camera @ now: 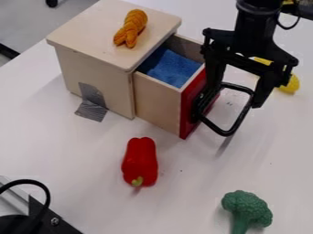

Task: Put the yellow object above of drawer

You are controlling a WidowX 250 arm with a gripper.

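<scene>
One wide-spread black gripper (pixel 232 101) is hanging beside the black looped handle (pixel 226 133), so sideways travel toward the rounded yellow object (pixel 292 85) is risking snagging and jerking the red-fronted wooden drawer (pixel 159 99).

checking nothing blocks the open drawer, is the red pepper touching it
Apart. The camera view shows a strip of bare white tabletop between the red pepper and the nearest corner of the drawer.

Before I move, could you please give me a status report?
Gripper open, by drawer handle. Yellow object on table, partly behind gripper. Orange item occupying part of cabinet top.
</scene>
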